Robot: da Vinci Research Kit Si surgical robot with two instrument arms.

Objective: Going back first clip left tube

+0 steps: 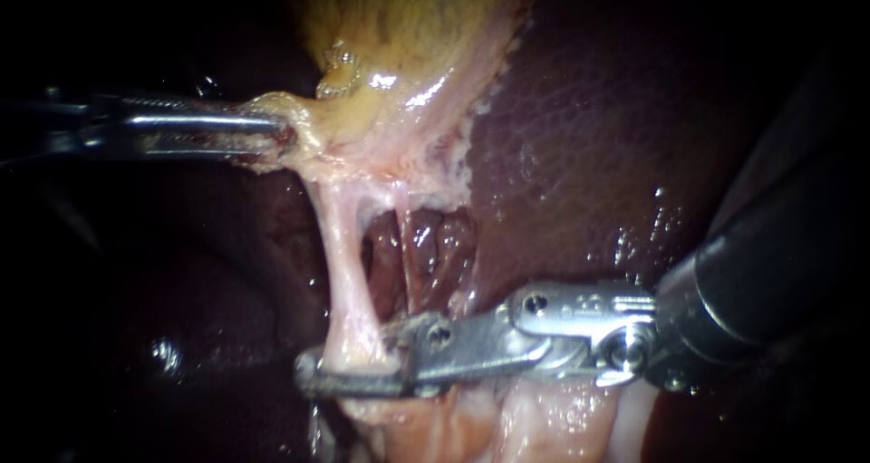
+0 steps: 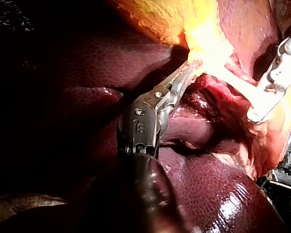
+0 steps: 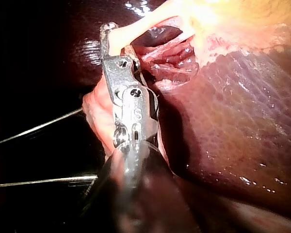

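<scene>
Nearest the endoscope, the right instrument [image 1: 317, 374] was seen coming in from the lower right: a broad dark shaft, then a bright steel wrist with screw heads, then a slim tip laid crosswise above wet pink tissue [image 1: 507, 422]. That tip was set right at the lower end of the left tube [image 1: 340, 264], touching it. Whether it was clamped on the tube or released could not be told, as the strand covered the tip there. Little room was left below the tip, where pink folds crowded the edge. Darker open space was seen toward the view's left.

The left tube itself was shown as a pale, glistening, stretched strand running up from the tip to the gallbladder's neck. Just beside it a dark red gap [image 1: 373, 245] was seen, bounded on its other side by a darker ribbed strand [image 1: 419, 264].

Further up, the left instrument [image 1: 276, 139] was found reaching in level from the left, its ridged jaws clenched on the frayed pale edge of the gallbladder [image 1: 408, 37], which was pulled taut. Beyond, the yellow, mottled gallbladder wall was met by the liver [image 1: 598, 128], dark maroon, finely pebbled and wet, filling the right side.
</scene>
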